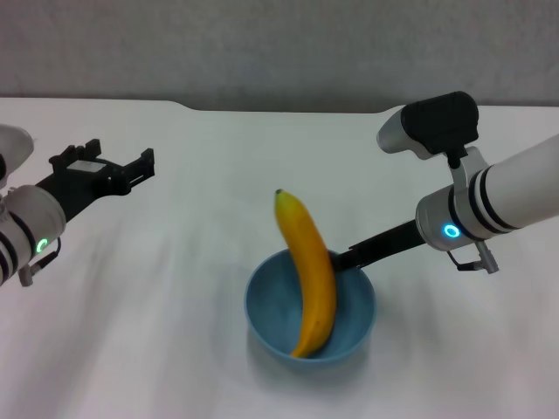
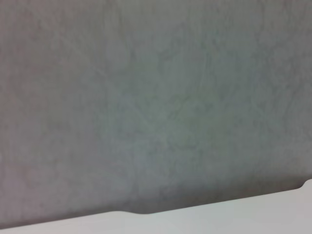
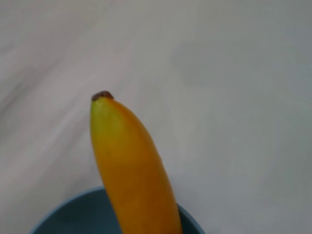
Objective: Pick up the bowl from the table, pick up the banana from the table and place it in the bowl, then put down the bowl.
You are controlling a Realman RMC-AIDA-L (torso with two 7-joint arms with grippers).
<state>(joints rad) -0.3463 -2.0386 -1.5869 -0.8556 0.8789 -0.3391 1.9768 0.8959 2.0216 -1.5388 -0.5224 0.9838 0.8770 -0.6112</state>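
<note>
The light-blue bowl (image 1: 270, 307) sits on the white table (image 1: 148, 297), front centre in the head view. The yellow-orange banana (image 1: 311, 278) leans in it, its lower end inside and its dark stem tip sticking out past the far rim. My right gripper (image 1: 339, 258) reaches in from the right and is opening at the bowl's far right rim, partly hidden behind the banana. The right wrist view shows the banana (image 3: 130, 170) rising out of the bowl (image 3: 68, 217). At the far left my left gripper (image 1: 120, 157) hangs open and empty above the table.
The table's far edge has a shallow cutout (image 1: 288, 108) with a grey wall behind it. The left wrist view shows only that wall and a strip of the table edge (image 2: 229, 217).
</note>
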